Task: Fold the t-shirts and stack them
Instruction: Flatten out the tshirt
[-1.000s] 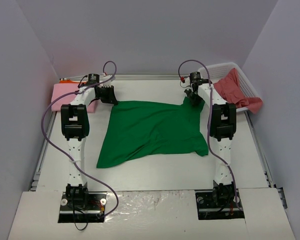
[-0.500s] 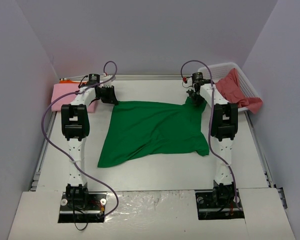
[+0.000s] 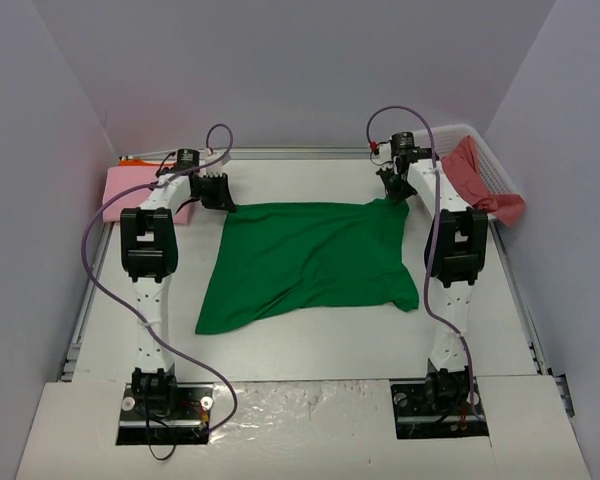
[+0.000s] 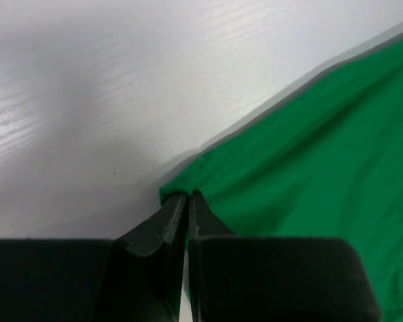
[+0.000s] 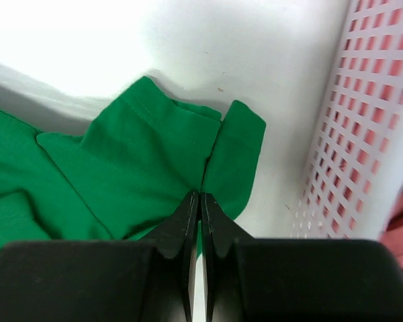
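**Both of your grippers pinch the far edge of the green shirt**

Closest to you, the two arms are bolted at the near edge of the white table, left arm on the left. Both arms reach away from you.

Next comes the green t-shirt. It lies spread out in the middle of the table, between the two arms. Its near left corner points toward you and its near edge is a bit wavy.

At the far left corner of the shirt you see the left gripper. Its fingers are pressed tight together with the green edge caught between the tips.

At the far right corner you see the right gripper. It is squeezed tight too, and it pinches a bunched, folded bit of green cloth a little above the table.

Far left, a pink t-shirt lies folded by the wall. A thin strip of orange t-shirt shows just behind it.

Far right, the white basket stands just beside the right gripper. The coral red t-shirt sits in it and hangs over its rim
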Controlling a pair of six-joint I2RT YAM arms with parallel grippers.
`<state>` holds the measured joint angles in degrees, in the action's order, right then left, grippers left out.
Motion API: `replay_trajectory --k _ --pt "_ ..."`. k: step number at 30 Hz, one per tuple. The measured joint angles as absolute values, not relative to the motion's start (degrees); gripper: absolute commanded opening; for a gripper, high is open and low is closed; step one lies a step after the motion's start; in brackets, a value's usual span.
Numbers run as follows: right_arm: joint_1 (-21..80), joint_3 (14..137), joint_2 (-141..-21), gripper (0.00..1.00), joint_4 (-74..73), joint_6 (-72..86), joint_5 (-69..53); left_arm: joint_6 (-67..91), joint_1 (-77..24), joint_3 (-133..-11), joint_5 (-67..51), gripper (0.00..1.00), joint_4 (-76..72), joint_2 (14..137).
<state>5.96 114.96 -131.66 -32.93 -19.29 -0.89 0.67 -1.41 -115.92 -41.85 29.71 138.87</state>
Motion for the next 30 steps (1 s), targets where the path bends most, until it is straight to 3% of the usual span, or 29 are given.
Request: replay_trajectory --k 7,14,18,20,21,24,30 --pt "5.96 114.91 -129.21 0.00 -33.89 -19.27 -2.15 0.69 -1.41 -111.85 -41.25 0.02 29.98 136.00" --pt "5.96 114.30 -129.21 0.12 -34.83 -18.90 -3.27 0.67 -1.10 -110.65 -40.99 0.02 30.02 133.73" --pt "5.93 114.24 -129.23 0.00 -35.05 -18.83 -3.53 0.67 -0.75 -109.86 -40.99 0.02 29.80 132.73" --pt "5.91 114.24 -129.23 0.00 -35.05 -18.65 -3.70 0.67 -0.71 -109.86 -40.97 0.02 29.71 132.68" --pt "5.91 114.24 -129.25 0.09 -35.05 -18.61 -3.79 0.67 -0.69 -109.86 -40.95 0.02 29.74 132.68" --pt "5.91 114.24 -129.49 0.20 -35.03 -18.37 -3.92 0.67 -0.69 -109.84 -40.95 0.03 29.71 132.68" --pt "6.13 115.96 -133.21 0.27 -35.16 -18.00 -3.90 0.69 -0.67 -109.80 -40.97 0.02 29.65 132.68"
